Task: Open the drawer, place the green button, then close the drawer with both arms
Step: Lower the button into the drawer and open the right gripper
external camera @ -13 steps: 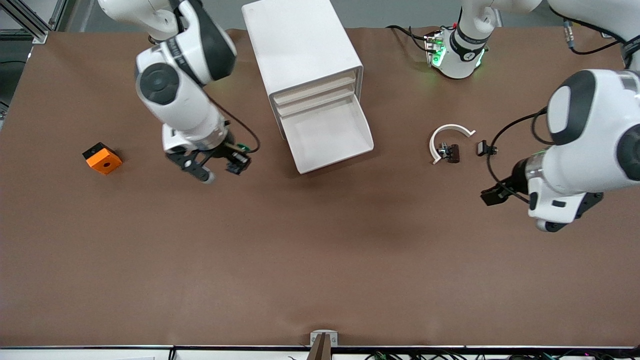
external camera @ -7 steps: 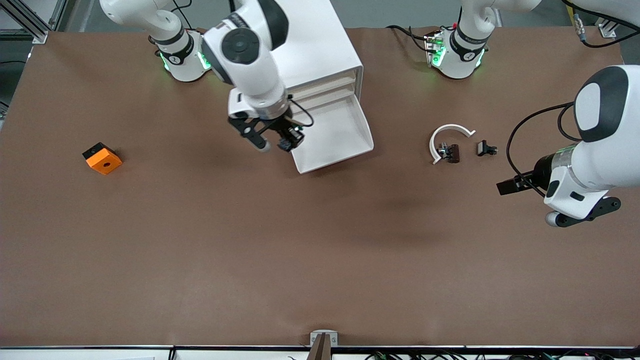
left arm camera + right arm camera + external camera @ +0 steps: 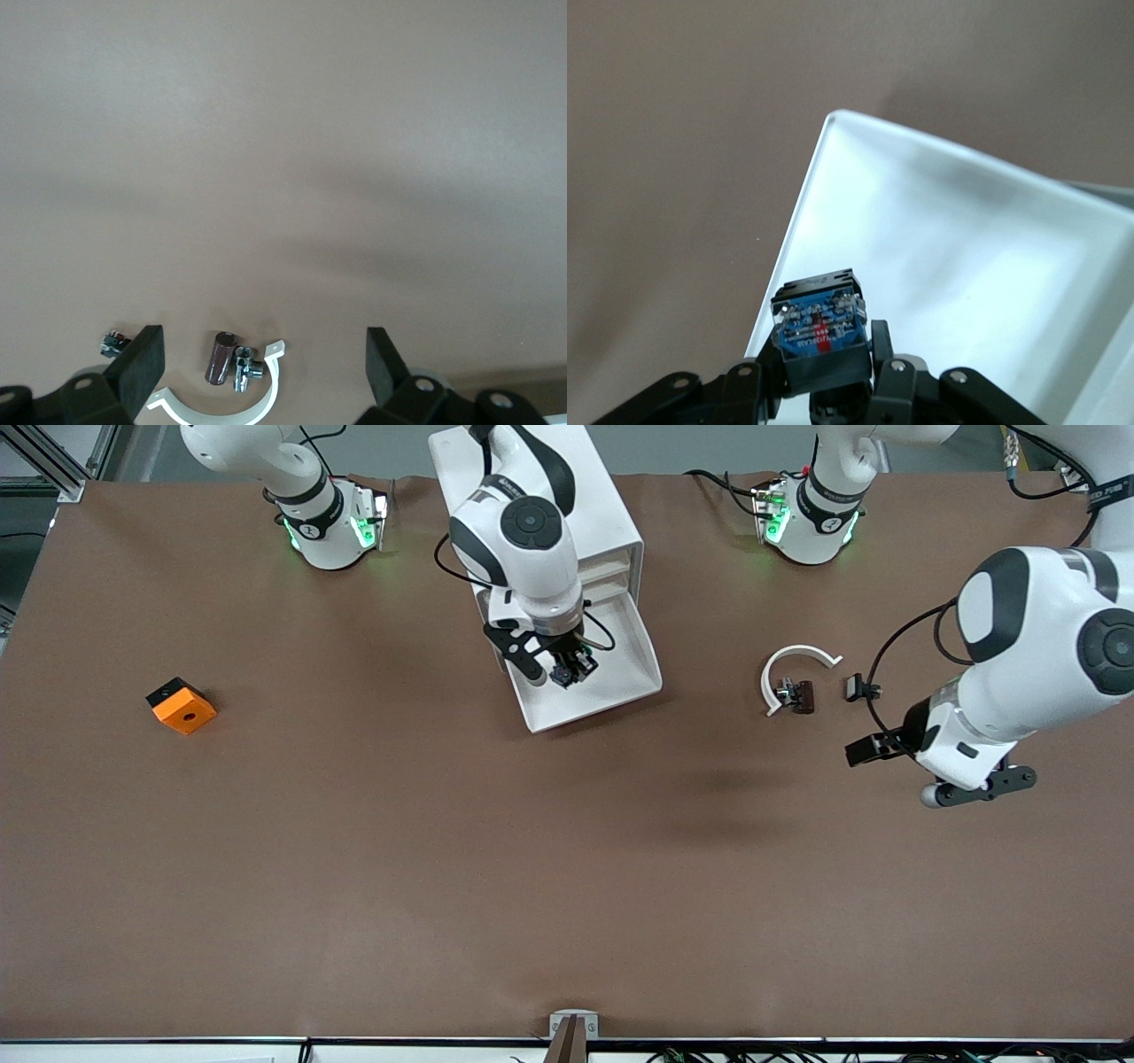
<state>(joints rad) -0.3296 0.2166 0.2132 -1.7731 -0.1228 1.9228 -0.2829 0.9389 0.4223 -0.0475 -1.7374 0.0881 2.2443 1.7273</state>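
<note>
The white cabinet (image 3: 532, 496) stands at the table's back with its lowest drawer (image 3: 620, 657) pulled out, the tray bare inside. My right gripper (image 3: 564, 670) hangs over the tray's corner toward the right arm's end, shut on the button (image 3: 568, 674). In the right wrist view the button (image 3: 819, 332) shows its blue base and black body between the fingers of the right gripper (image 3: 824, 359), with the drawer's rim (image 3: 799, 208) below. My left gripper (image 3: 873, 748) waits open over the table toward the left arm's end, and the left wrist view shows the left gripper (image 3: 263, 363) holding nothing.
An orange block (image 3: 182, 705) lies toward the right arm's end. A white arc (image 3: 791, 666), a brown cylinder piece (image 3: 800, 694) and a small black piece (image 3: 859, 687) lie near the left gripper. The left wrist view shows the arc (image 3: 226, 410) and cylinder (image 3: 221, 356).
The right arm has carried the button from over the bare table, toward the right arm's end, to over the open drawer. The left arm swung outward and back a little.
</note>
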